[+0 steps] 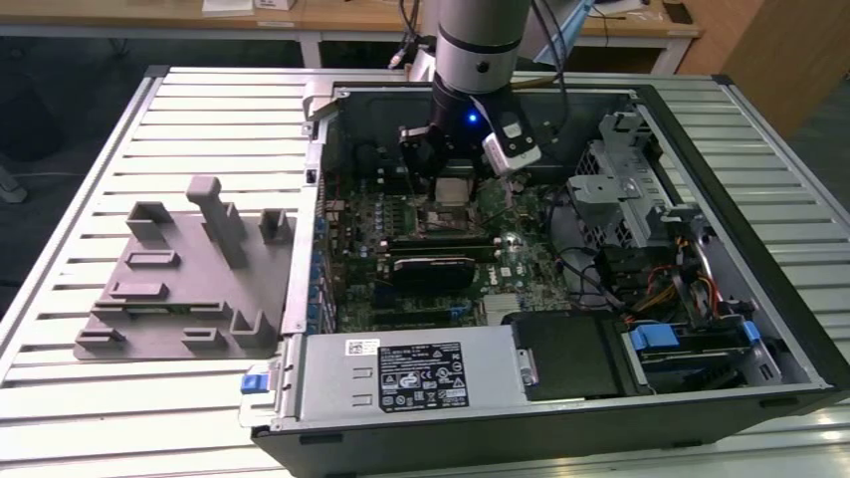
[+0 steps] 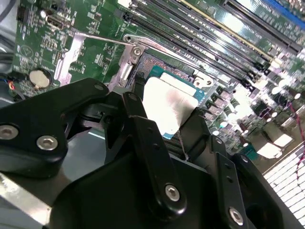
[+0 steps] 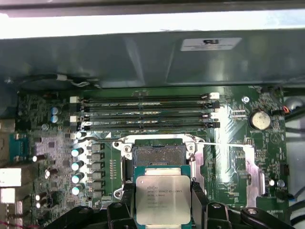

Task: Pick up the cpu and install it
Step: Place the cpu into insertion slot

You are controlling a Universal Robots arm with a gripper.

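The cpu (image 3: 163, 196), a flat square chip with a silver-grey top, sits between the black fingers (image 3: 125, 202) of my gripper (image 3: 163, 210), which is shut on it. In the first wrist view it hangs just in front of the open socket (image 3: 158, 153) on the green motherboard. The second wrist view has the cpu (image 2: 167, 102) tilted over the socket's metal frame (image 2: 136, 50), a finger (image 2: 139, 88) on each side. In the exterior view the gripper (image 1: 453, 191) reaches down into the open computer case (image 1: 558, 428) with the cpu (image 1: 455, 186) at its tip.
Memory slots (image 3: 147, 112) run beside the socket, and a coin battery (image 3: 259, 119) lies past its lever. A black block (image 1: 432, 267) sits on the board nearby. A drive cage (image 1: 624, 189), cables and a power supply (image 1: 398, 373) crowd the case. Grey fixture blocks (image 1: 186, 279) stand on the table at the exterior view's left.
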